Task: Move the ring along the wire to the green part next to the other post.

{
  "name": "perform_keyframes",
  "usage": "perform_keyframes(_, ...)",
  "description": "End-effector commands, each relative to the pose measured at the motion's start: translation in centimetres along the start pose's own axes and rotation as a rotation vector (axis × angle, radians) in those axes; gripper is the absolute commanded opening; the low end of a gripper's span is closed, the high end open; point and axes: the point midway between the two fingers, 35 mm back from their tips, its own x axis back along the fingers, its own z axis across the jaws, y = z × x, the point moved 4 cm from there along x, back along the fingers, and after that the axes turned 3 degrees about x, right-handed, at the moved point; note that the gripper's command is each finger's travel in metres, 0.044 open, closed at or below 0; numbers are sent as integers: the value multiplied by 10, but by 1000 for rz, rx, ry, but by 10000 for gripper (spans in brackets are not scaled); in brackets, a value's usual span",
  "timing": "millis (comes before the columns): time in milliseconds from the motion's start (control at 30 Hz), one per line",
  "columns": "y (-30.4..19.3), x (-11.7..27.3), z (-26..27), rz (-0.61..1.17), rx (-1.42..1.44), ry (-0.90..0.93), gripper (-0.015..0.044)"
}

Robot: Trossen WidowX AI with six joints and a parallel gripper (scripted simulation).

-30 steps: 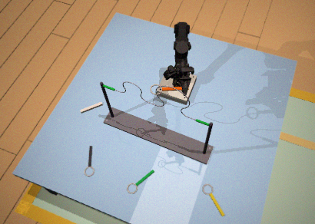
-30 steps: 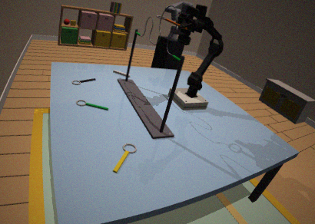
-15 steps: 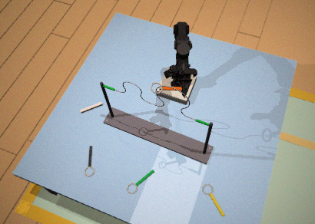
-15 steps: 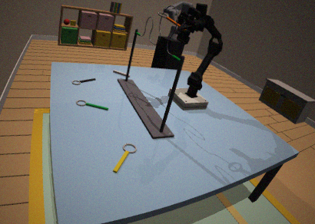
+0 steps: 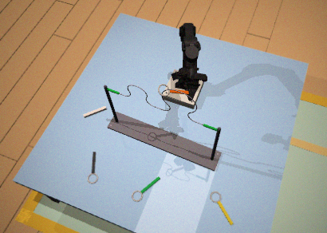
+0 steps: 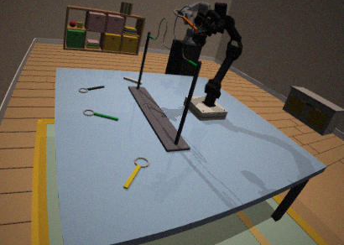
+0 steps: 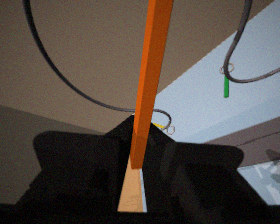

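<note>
The ring (image 5: 158, 89) (image 6: 174, 12) is high up at the wire's tall middle bend, well away from both green ends. The thin grey wire (image 5: 128, 90) appears to run through it; whether they touch is too small to tell. My gripper (image 6: 199, 31) (image 7: 137, 119) is shut on the orange handle (image 5: 179, 92) (image 6: 190, 22) (image 7: 150, 70), near its free end. The ring is outside the wrist view. The left green part (image 5: 112, 91) (image 6: 151, 36) and the right green part (image 5: 210, 127) (image 6: 192, 62) adjoin their posts. The wire (image 7: 55, 72) curves behind the handle in the wrist view.
The left post (image 5: 111, 104) (image 6: 143, 59) and right post (image 5: 215, 144) (image 6: 188, 104) stand on a dark base board (image 5: 131, 132) (image 6: 176, 146). Loose tools with green (image 5: 151, 185), yellow (image 5: 224, 212) and dark (image 5: 94, 162) handles lie on the table, beside a pale stick (image 5: 95, 112).
</note>
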Motion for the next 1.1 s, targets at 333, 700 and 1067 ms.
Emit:
perform_keyframes(333,-1,-4,-3,-14,164,-99,-150)
perform_keyframes(700,-1,-5,-5,-25,283,-166,-150)
perform_keyframes(1067,-1,-5,-6,-37,401,-233,-150)
